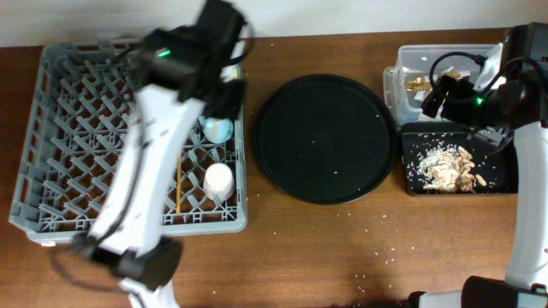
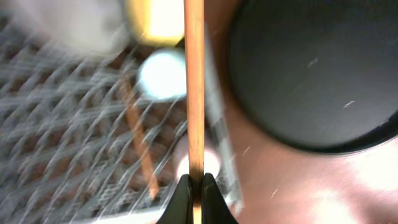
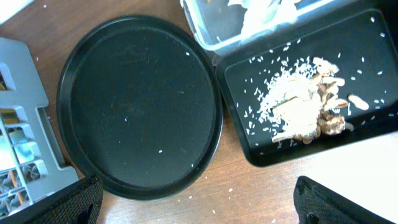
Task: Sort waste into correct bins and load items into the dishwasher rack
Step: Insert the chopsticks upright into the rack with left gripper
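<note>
My left gripper [image 2: 194,186] is shut on a wooden chopstick [image 2: 194,93] and holds it over the right edge of the grey dishwasher rack [image 1: 77,111]; the wrist view is blurred. A second chopstick [image 1: 177,184] lies in the rack, near the light-blue cup [image 1: 217,130] and the white cup [image 1: 218,180]. The yellow bowl [image 2: 155,18] and white plate [image 2: 68,25] show as blurs. My right gripper [image 3: 193,199] is open and empty, over the clear tub [image 1: 411,60] and the black rectangular tray [image 1: 505,175]. Food scraps with rice [image 1: 445,164] lie in that tray. A white napkin [image 3: 261,15] lies in the tub.
The large round black tray [image 1: 325,137] stands between the rack and the bins, with a few rice grains on it. Loose rice grains lie on the wooden table [image 1: 368,257] in front. My left arm [image 1: 145,154] stretches across the rack.
</note>
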Controlling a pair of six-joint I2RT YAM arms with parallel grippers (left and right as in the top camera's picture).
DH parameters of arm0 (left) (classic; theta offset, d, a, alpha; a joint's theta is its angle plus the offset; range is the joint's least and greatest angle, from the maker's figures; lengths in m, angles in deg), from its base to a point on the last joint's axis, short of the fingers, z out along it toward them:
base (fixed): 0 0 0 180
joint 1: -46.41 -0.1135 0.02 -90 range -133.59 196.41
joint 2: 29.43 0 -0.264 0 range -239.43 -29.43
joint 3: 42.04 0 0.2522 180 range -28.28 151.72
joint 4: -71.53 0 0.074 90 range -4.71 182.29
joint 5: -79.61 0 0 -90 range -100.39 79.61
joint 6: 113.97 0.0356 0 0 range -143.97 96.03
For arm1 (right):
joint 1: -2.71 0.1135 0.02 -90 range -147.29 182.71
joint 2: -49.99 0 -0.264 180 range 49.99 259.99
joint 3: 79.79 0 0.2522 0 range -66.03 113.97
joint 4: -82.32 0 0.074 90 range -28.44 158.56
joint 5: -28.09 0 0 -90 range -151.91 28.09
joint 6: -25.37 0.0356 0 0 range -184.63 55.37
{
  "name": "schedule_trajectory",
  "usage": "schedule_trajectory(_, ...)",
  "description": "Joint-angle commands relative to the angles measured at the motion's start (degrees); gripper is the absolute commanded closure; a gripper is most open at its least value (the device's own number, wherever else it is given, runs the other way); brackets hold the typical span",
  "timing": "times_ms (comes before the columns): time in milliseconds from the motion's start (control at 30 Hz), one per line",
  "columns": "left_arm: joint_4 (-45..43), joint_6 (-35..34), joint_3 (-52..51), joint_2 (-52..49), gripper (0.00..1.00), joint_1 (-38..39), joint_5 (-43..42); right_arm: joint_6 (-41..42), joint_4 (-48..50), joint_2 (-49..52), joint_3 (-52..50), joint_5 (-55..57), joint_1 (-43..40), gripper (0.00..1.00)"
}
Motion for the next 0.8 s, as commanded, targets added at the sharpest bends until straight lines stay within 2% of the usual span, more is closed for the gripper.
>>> schedule_trajectory(0, -0.5, -0.2, -18.7, 9.6, 1.0, -5.7, 3.8, -0.5, 0.0, 0.0, 0.7, 0.7, -0.1, 0.01)
schedule_trajectory(67, -4.6, -0.6, -29.6, 10.5, 1.0, -8.0, 2.2, -0.5, 0.0, 0.0, 0.7, 0.7, -0.1, 0.01)
schedule_trajectory(133, -13.3, -0.6, -40.3, 10.5, 1.0, -8.2, 2.1, -0.5, 0.0, 0.0, 0.7, 0.7, -0.1, 0.02)
schedule_trajectory(200, -18.8, -0.8, -47.0, 10.5, 0.99, -8.3, 2.2, -0.5, 0.0, 0.0, 0.7, 0.7, -0.1, 0.02)
schedule_trajectory(267, -23.0, -5.8, -54.2, 10.5, 1.0, -10.4, 2.6, -0.5, 0.0, 0.0, 0.7, 0.7, -0.1, 0.01)
schedule_trajectory(400, -24.5, -5.7, -56.3, 10.5, 1.0, -14.0, 2.3, -0.5, 0.0, 0.0, 0.7, 0.7, -0.1, 0.02)
schedule_trajectory(600, -27.4, -5.3, -56.7, 10.5, 1.0, -14.1, 1.9, -0.5, 0.0, 0.0, 0.7, 0.7, -0.1, 0.01)
schedule_trajectory(633, -27.5, -5.3, -56.7, 10.5, 0.96, -14.1, 1.9, -0.5, 0.0, 0.0, 0.7, 0.7, -0.1, 0.02)
schedule_trajectory(733, -28.2, -5.3, -56.7, 10.5, 0.76, -14.1, 1.9, -0.5, 0.0, 0.0, 0.7, 0.7, -0.1, 0.02)
schedule_trajectory(767, -28.4, -5.3, -56.7, 10.5, 0.73, -14.1, 1.9, -0.5, 0.0, 0.0, 0.7, 0.7, -0.1, 0.01)
